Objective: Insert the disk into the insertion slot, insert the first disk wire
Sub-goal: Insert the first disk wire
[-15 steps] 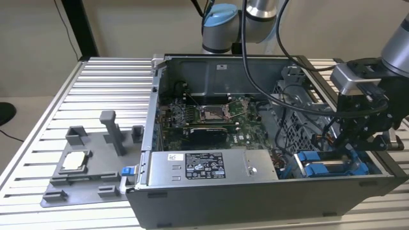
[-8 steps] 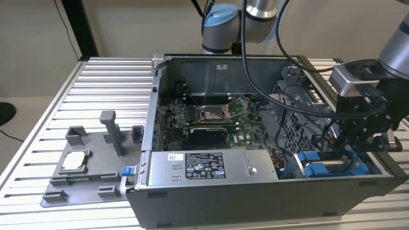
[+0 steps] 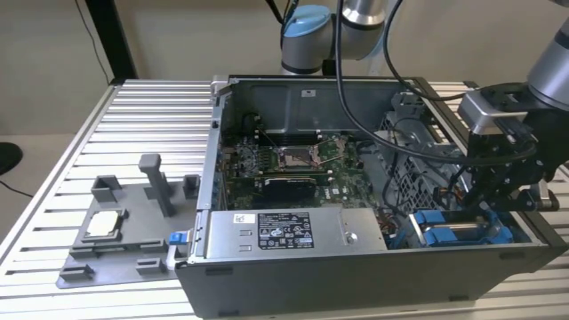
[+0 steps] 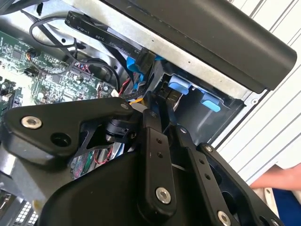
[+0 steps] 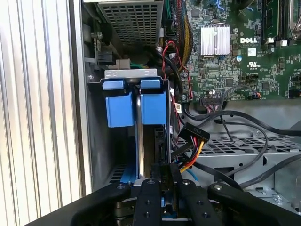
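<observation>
Disk (image 5: 154,109), blue-framed, sits edge-on inside the insertion slot (image 3: 462,232), a bay of the grey drive cage (image 5: 131,73) at the corner of the case toward the exterior view's right; a ribbed metal worktop (image 3: 133,120) carries everything; on it stands the open computer case (image 3: 356,283), with the green board (image 3: 284,160) on its floor and the grey power box (image 3: 284,230) along its near wall; a grey holder tray (image 3: 116,267) lies beside the case, toward the exterior view's left; the gripper (image 3: 487,200) hangs down into the case just above the cage; in the first wrist view its fingers (image 5: 148,202) stand nearly closed, pinching a black plug (image 5: 169,176) just beside the disk; red, yellow and black wires (image 5: 193,150) run close by.
</observation>
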`<state>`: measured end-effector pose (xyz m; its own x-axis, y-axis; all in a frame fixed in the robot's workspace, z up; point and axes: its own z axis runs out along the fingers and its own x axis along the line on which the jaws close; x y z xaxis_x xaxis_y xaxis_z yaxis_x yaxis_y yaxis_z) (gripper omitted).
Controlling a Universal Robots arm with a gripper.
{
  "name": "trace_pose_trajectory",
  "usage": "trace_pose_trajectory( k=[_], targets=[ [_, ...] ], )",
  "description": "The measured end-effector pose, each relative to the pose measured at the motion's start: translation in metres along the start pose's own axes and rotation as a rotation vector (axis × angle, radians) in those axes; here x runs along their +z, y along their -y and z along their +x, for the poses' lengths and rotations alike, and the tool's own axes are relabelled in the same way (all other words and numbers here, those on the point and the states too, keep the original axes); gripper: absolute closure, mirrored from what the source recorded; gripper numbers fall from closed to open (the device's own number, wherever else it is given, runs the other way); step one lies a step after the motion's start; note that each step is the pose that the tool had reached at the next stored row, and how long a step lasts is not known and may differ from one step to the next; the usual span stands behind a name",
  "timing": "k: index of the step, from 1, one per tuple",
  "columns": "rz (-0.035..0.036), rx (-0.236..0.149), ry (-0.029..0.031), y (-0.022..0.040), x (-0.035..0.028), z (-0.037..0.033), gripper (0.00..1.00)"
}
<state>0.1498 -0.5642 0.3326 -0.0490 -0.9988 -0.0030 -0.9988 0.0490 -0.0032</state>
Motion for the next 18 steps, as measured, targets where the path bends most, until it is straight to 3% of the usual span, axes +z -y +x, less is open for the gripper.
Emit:
trace_pose_trajectory(
  k=[1, 18],
  targets=[
    [-0.0001, 0.000, 0.0011, 0.0000, 0.0003, 0.0000, 0.00],
    [-0.0002, 0.000, 0.0003, 0.0001, -0.0302, -0.0008, 0.00]
  ],
)
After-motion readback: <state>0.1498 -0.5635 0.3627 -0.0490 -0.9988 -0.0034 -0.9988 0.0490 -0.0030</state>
